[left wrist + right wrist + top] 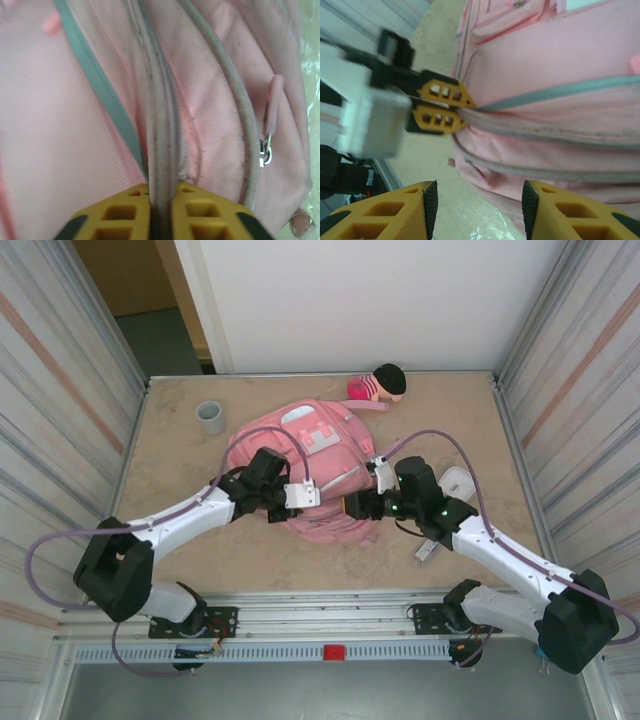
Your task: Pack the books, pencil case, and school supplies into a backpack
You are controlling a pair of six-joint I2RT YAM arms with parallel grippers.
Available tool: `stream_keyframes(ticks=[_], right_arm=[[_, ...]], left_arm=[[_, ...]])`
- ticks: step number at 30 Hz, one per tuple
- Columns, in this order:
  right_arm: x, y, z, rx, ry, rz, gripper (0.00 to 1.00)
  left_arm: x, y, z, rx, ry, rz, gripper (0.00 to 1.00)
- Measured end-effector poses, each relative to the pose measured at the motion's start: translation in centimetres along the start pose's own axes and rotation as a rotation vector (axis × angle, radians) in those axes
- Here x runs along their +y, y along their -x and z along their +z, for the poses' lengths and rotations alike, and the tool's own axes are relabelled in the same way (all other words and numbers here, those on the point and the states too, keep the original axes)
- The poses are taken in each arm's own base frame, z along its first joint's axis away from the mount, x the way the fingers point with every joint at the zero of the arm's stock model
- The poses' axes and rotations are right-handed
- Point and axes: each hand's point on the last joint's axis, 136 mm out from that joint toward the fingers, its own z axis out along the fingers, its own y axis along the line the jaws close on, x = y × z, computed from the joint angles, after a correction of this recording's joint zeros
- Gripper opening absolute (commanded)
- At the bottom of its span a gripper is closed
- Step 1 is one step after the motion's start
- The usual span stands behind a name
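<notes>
The pink backpack point(310, 455) lies flat in the middle of the table. My left gripper point(320, 497) is at its near edge, shut on the grey zipper seam point(161, 150) of the backpack point(65, 125); the yellow fingertips point(195, 205) squeeze the seam between them. My right gripper point(352, 506) hovers open just to the right, facing the backpack point(560, 65) and the left gripper point(451, 107), with nothing between its pads point(431, 200). Of the school supplies, a white rounded box point(455, 481) and a narrow pale strip point(427, 549) lie right of the backpack. The books and pencil case are out of view.
A grey cup point(210, 417) stands at the back left. A pink doll with black hair point(380, 385) lies at the back edge behind the backpack. A zipper pull point(267, 150) hangs on the backpack's side. Metal walls close in the table left and right.
</notes>
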Motion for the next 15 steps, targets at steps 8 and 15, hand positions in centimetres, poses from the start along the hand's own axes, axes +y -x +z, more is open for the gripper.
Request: stream_keyframes(ticks=[8, 15], right_arm=[[2.5, -3.1, 1.6, 0.096, 0.027, 0.051, 0.54], [1.2, -5.3, 4.1, 0.182, -0.022, 0.082, 0.54]], left_arm=[[1.4, 2.3, -3.0, -0.120, 0.025, -0.140, 0.02], [1.3, 2.4, -3.3, -0.153, -0.008, -0.213, 0.02]])
